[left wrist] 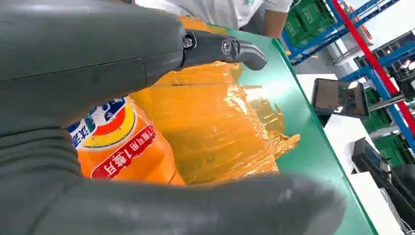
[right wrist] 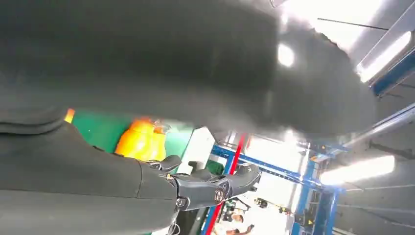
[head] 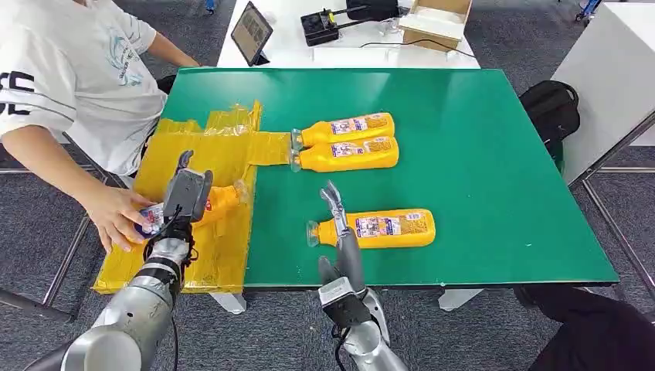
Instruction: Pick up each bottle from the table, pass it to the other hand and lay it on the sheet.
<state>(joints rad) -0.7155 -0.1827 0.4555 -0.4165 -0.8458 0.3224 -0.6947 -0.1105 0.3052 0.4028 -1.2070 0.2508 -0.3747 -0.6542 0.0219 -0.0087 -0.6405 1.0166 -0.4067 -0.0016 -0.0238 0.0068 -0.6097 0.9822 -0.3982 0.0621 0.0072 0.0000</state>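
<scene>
- Left hand [head: 184, 202] is hovering open above an orange bottle [head: 218, 202], which is lying on the yellow sheet [head: 202, 147] at the desk's [head: 479, 154] left end.
- A person's hand [head: 117, 218] is touching that bottle's base end.
- Right hand [head: 340, 232] is hovering released, fingers apart, just beside the nearest bottle [head: 386, 229].
- Two more bottles [head: 347, 142] are lying side by side, caps touching the sheet's edge.

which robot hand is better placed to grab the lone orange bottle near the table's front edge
Right. The right robot hand hangs open beside the orange plastic bottle's cap end, while the left robot hand hangs open above another orange bottle on the yellow sheet.
</scene>
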